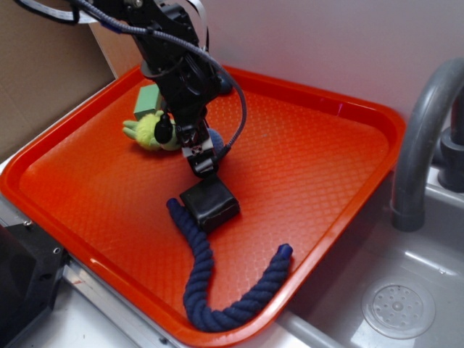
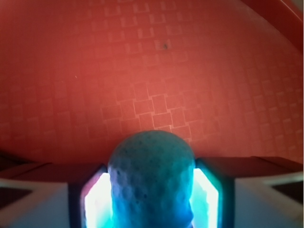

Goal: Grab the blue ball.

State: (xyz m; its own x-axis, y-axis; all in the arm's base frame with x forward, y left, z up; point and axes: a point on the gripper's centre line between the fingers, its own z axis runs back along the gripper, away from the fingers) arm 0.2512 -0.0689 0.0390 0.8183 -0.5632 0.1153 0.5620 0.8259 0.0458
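Nearest the exterior cam: long navy twisted rope [image 1: 217, 290] lying in a U on the front part of the red plastic tray w/ diamond-textured floor [image 1: 319, 167], one end touching the black cube-shaped block [image 1: 210, 204]. Right of tray, grey sink basin w/ round drain [image 1: 397, 308] and grey curved faucet pipe [image 1: 420, 145]. Just behind the black block, black gripper [image 1: 204, 165] points down at the tray. Wrist cam: small light-blue ball w/ bumpy knitted surface [image 2: 151, 183] sits between the two pads [image 2: 95, 202], both pads pressed against its sides, so jaws are pinching the ball; red tray floor fills the rest of that view. In exterior view only a sliver of blue shows behind the gripper body; can't tell if the ball is off the tray. Further back, yellow-green plush toy [image 1: 148, 130] lies beside a green block [image 1: 148, 101] near the tray's far-left rim, partly hidden by the arm.
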